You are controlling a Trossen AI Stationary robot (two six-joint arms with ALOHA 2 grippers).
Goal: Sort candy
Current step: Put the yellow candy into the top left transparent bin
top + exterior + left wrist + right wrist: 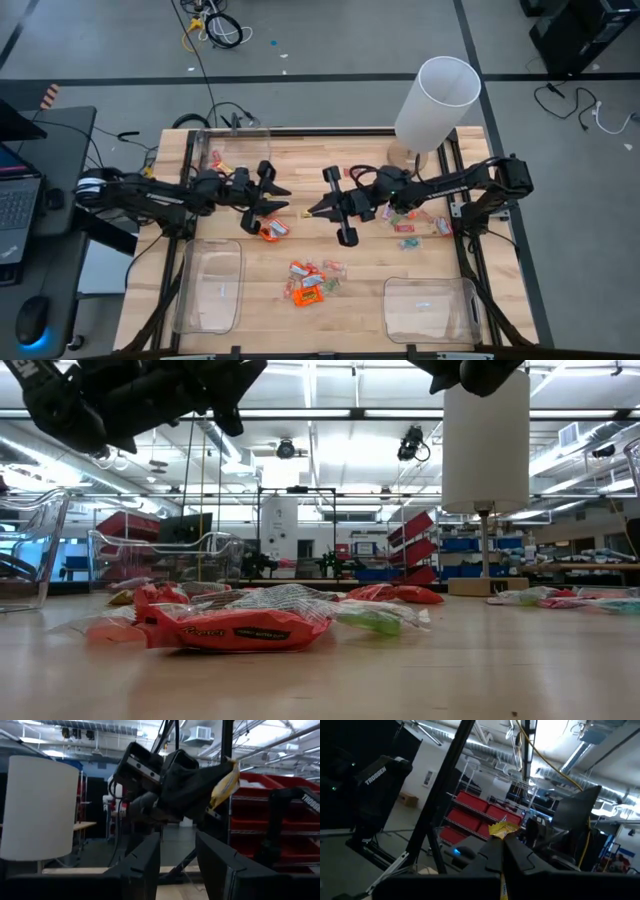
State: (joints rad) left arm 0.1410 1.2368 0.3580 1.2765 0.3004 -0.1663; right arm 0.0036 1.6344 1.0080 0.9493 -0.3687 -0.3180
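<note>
We take the lamp [432,103], the white cylinder standing at the table's [360,300] far right, as our landmark. Toward the near edge from it, past the middle of the table, lies the main heap of candy [310,283]: mostly orange wrappers with a few pale and green ones mixed in. From the low view the closest orange piece [232,631] lies flat with its long axis running left to right across our sight, crimped ends pointing to either side. A smaller scatter of sweets [412,222] lies just beside the lamp's foot, under the right arm, and one orange piece [272,231] lies well to the lamp's left, under the left gripper.

The right gripper [318,210] hangs left of the lamp, above the table's middle, pointing at the left arm. Its fingers are pressed together on a yellow sweet [503,829]; in the right wrist view the wrapper sticks out beyond the fingertips, its long axis roughly in line with the fingers. The left wrist view shows the same yellow wrapper [224,785] hanging tilted from the dark gripper.

The left gripper [282,194] faces it, farther left of the lamp, with its fingers [145,865] standing apart and nothing between them.

Two clear bins [209,285] sit near the table's front edge, and a third [232,152] at the far left.
</note>
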